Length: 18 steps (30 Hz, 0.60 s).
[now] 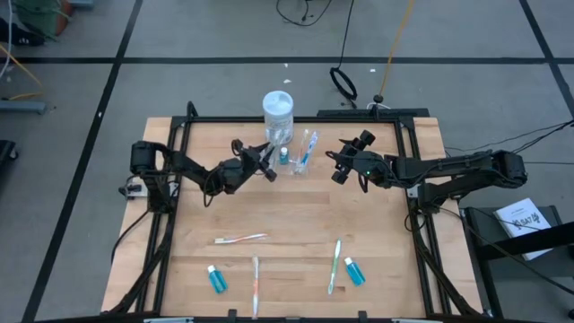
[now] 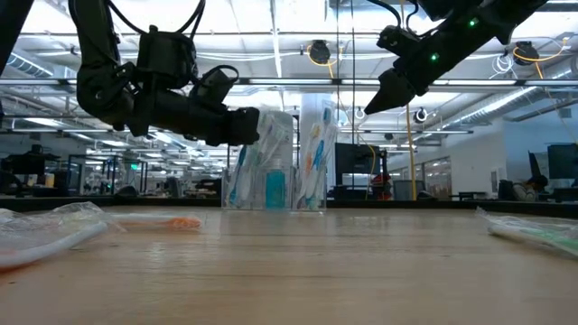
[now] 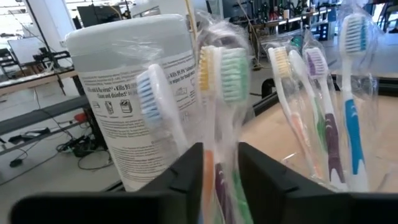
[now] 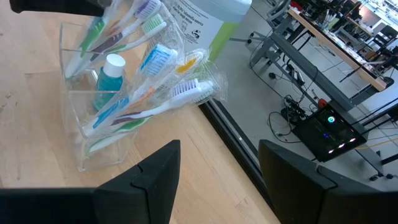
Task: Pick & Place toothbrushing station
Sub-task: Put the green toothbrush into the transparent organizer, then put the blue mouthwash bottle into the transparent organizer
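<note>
A white cylindrical jar point(image 3: 134, 99) carries the only print that can be partly read. In the left wrist view its label shows several lines of small black type; one line begins "Kills 99.9%", and the line below it seems to read "clean and disinfect", though the letters are soft and partly behind crinkled plastic wrap. Two small square pictograms sit under the type; what they show cannot be made out. In the right wrist view the same jar's label appears as unreadable small print. A white sheet point(image 1: 523, 216) off the tabletop's right edge bears dark printing too small to read.
</note>
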Each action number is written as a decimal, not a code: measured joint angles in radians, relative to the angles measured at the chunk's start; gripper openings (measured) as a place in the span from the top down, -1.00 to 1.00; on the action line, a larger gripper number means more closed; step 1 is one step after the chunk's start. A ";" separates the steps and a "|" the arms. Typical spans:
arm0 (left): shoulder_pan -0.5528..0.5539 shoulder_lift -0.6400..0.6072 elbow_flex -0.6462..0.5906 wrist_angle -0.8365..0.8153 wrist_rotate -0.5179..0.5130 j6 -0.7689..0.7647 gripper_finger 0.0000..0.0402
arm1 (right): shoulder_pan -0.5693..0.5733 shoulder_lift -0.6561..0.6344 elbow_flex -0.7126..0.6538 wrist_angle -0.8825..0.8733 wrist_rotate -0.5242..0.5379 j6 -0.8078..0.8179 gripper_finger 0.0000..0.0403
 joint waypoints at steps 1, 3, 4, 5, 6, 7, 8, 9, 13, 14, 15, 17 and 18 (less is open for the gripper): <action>-0.004 0.000 0.000 0.001 0.000 -0.001 0.39 | 0.000 0.000 0.000 0.000 0.000 0.000 -0.03; -0.015 -0.001 0.000 0.010 -0.002 0.004 0.29 | 0.000 0.000 0.000 0.000 0.000 0.000 -0.03; -0.022 -0.007 0.000 0.012 -0.001 0.009 0.24 | 0.000 0.000 0.000 -0.001 0.000 0.000 -0.03; -0.030 -0.013 0.000 0.013 -0.002 0.014 0.20 | 0.000 0.000 0.000 -0.003 0.000 0.000 -0.03; -0.036 -0.021 0.000 0.015 -0.006 0.015 0.16 | 0.000 0.000 0.000 -0.005 0.000 0.000 -0.03; -0.043 -0.031 0.000 0.012 -0.025 0.015 0.14 | 0.000 0.000 0.000 -0.010 0.000 0.002 -0.03; -0.052 -0.046 0.000 0.000 -0.049 0.014 0.11 | 0.000 0.000 0.000 -0.015 0.000 0.006 -0.03; -0.061 -0.065 0.000 -0.014 -0.075 0.014 0.10 | 0.000 0.000 0.000 -0.019 0.000 0.011 -0.03; -0.103 -0.174 0.000 -0.179 -0.111 0.004 0.09 | 0.000 0.000 0.000 -0.022 -0.001 0.025 -0.03; -0.116 -0.207 -0.001 -0.224 -0.109 -0.005 0.08 | 0.000 0.000 0.000 -0.022 -0.001 0.025 -0.03; -0.129 -0.243 -0.001 -0.264 -0.101 -0.015 0.08 | 0.000 0.000 0.000 -0.022 -0.001 0.025 -0.03; -0.154 -0.314 -0.001 -0.341 -0.091 -0.032 0.08 | 0.000 0.000 0.000 -0.022 -0.001 0.025 -0.03; -0.166 -0.349 -0.001 -0.373 -0.081 -0.041 0.08 | 0.000 0.000 0.000 -0.023 -0.001 0.025 -0.03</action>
